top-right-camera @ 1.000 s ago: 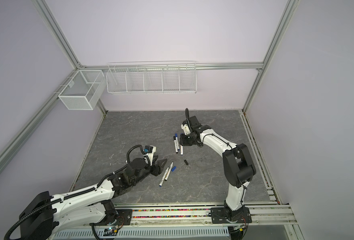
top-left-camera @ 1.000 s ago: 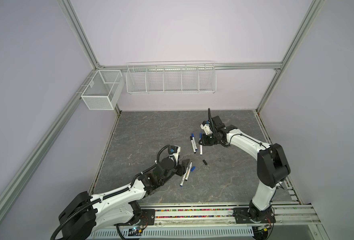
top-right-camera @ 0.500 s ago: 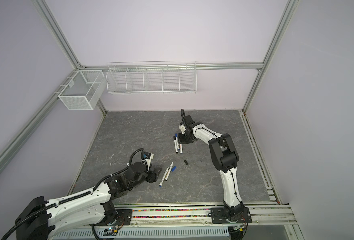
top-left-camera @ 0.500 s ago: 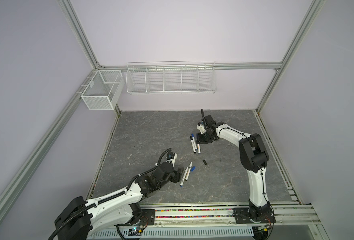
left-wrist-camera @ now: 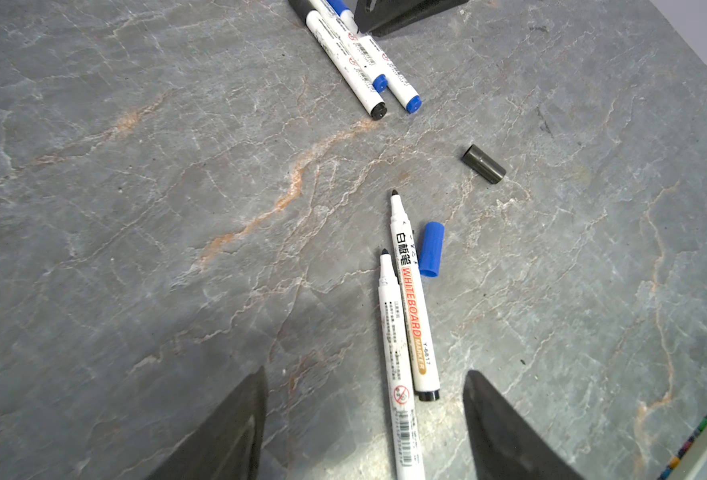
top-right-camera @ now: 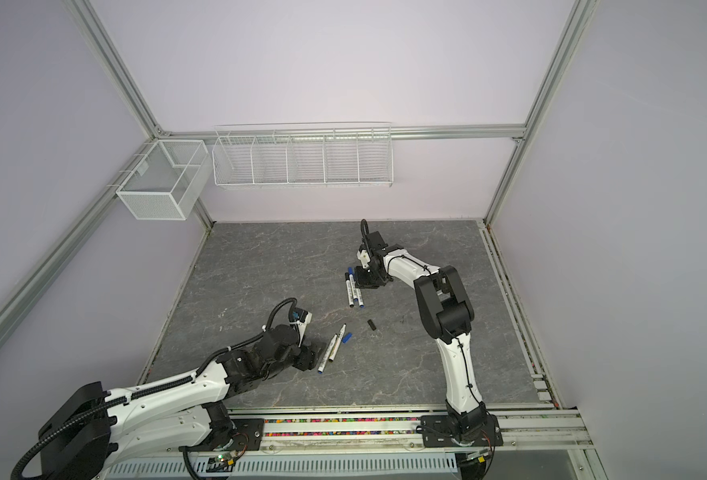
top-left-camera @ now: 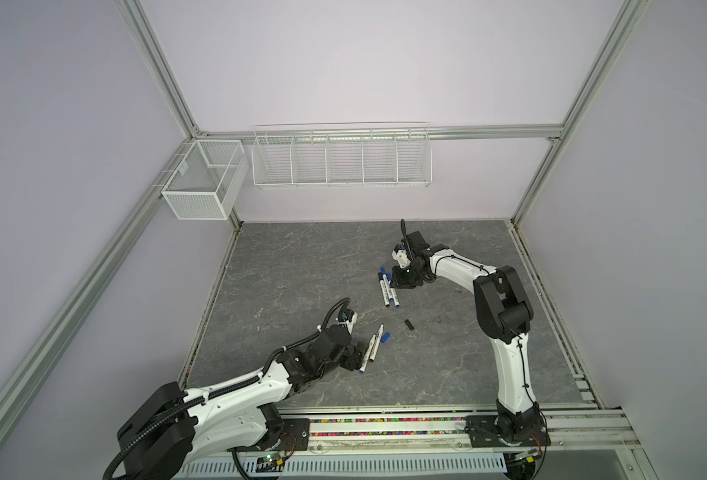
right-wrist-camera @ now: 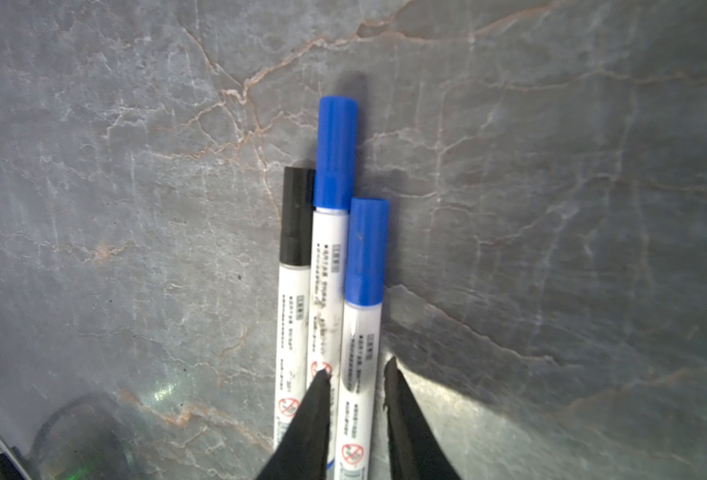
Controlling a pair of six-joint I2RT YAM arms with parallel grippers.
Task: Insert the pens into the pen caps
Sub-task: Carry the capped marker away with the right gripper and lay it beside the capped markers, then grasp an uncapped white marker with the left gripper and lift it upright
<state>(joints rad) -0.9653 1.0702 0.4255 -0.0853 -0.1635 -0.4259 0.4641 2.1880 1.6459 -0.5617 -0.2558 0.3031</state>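
Left arm (top-left-camera: 235, 399), right arm (top-left-camera: 509, 365): same build. White shells on the long links, black housings at the joints.
Left: ribbed black hose (top-left-camera: 333, 304) runs along it.
Right: thin black cable (top-left-camera: 464, 262) lies over the white shell.
Small white camera block (top-left-camera: 400, 257) at each wrist.
Black base plate (top-left-camera: 505, 434) under each arm.
Left pincer (left-wrist-camera: 366, 370), right pincer (right-wrist-camera: 356, 365): matte black wedge fingers (left-wrist-camera: 227, 436), each narrowing to a point.
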